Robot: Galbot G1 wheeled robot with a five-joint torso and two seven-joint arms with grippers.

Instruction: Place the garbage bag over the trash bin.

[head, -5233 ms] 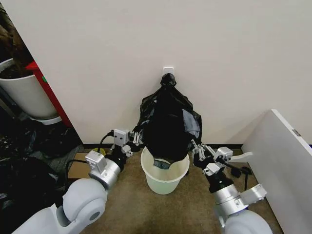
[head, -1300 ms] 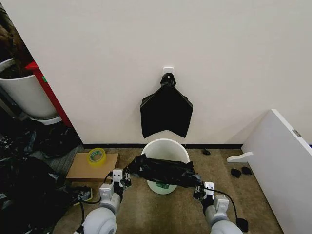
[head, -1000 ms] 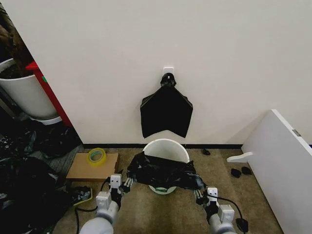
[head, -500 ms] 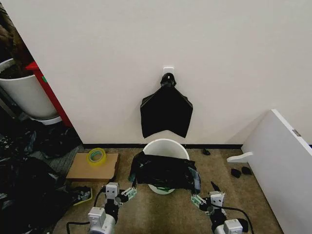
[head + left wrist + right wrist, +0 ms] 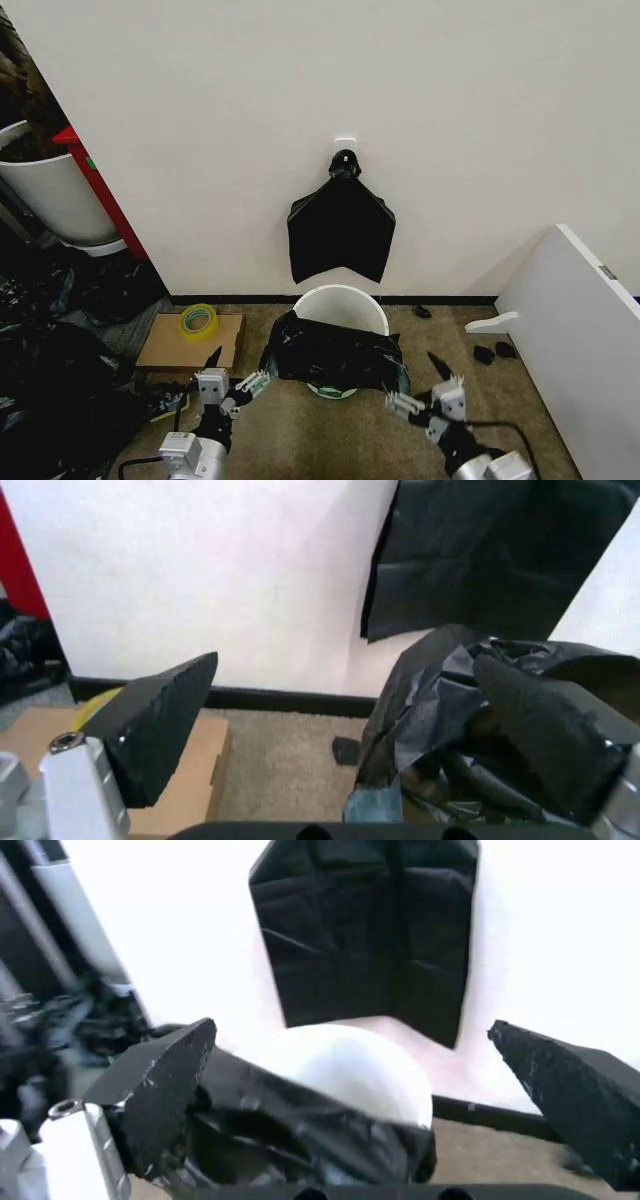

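The trash bin (image 5: pixel 352 296), a cream-white bucket, stands on the carpet against the wall. The garbage bag (image 5: pixel 333 358) lies crumpled over its near rim and front wall, and the far rim stays bare. My left gripper (image 5: pixel 233 371) hangs open a little left of the bag, apart from it. On the other side, my right gripper (image 5: pixel 420 386) is open too and holds nothing. The left wrist view shows the bag (image 5: pixel 430 705) beyond the open left gripper (image 5: pixel 350 731). The right wrist view shows the bin (image 5: pixel 350 1061) and bag (image 5: pixel 290 1129) beyond the open right gripper (image 5: pixel 365 1091).
A flat black bundle (image 5: pixel 340 230) hangs from a wall hook above the bin. A cardboard box (image 5: pixel 165 350) with a yellow tape roll (image 5: pixel 198 320) lies left. A white board (image 5: pixel 580 340) leans at right. A big white tub (image 5: pixel 50 195) and dark plastic heap (image 5: pixel 50 390) sit far left.
Both grippers brought the bag down from high over the bin, let go of it, opened, and drew back toward me. The bag now rests on the bin's near rim.
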